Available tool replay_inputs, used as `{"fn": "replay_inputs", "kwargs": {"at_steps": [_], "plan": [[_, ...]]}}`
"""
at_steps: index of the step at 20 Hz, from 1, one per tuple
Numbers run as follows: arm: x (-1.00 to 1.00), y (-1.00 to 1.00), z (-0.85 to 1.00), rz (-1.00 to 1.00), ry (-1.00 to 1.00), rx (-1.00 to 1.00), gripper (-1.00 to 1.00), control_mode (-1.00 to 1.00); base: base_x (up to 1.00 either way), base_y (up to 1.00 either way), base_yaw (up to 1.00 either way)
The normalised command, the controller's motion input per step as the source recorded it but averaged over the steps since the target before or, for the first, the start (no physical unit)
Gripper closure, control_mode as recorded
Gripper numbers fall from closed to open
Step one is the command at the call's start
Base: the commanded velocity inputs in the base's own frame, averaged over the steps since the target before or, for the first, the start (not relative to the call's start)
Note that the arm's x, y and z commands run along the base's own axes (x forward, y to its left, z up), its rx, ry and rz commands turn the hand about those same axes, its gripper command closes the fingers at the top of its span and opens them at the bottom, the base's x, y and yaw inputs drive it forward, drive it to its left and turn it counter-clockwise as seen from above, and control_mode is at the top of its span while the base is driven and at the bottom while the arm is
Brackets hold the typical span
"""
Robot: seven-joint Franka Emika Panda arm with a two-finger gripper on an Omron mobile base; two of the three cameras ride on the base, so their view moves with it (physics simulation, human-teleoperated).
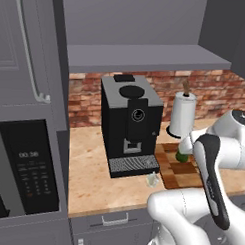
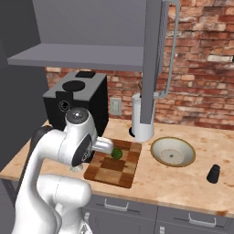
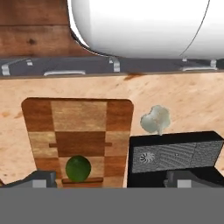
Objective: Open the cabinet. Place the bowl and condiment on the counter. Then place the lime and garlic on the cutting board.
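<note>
From the left side, the cabinet (image 1: 147,58) is hanging open above the coffee machine (image 1: 130,124). The garlic (image 1: 152,180) is sitting on the counter (image 1: 92,178) just off the machine's front corner, beside the cutting board (image 1: 179,172) but not on it. The lime (image 1: 182,156) is peeking out behind the white arm, already on the board.

From the right side, the open door is sticking straight out, and the bowl (image 2: 172,151) and the condiment (image 2: 213,173) are resting on the counter, well apart from each other, so I'd say garlic is the step in hand.

Looking down the hand, the gripper (image 3: 112,179) is hovering with its jaws spread wide and holding nothing. The board's long axis is running up and down this picture, with the lime at the near end. The garlic's stem seems to be tipping downward here. Next move, I reckon: shift over the bulb, drop and close.
</note>
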Motion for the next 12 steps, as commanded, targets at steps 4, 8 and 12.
{"fn": "replay_inputs", "kwargs": {"at_steps": [4, 8, 12], "plan": [[-0.27, 0.31, 0.0, -0.01, 0.0, 0.0, -1.0, -1.0, 0.0, 0.0, 0.0], [-0.17, 0.42, 0.0, -0.02, 0.0, 0.0, -1.0, -1.0, 0.0, 0.0, 0.0], [-0.13, 0.41, -0.03, -0.03, 0.0, 0.0, -1.0, -1.0, 0.0, 0.0, 0.0]]}}
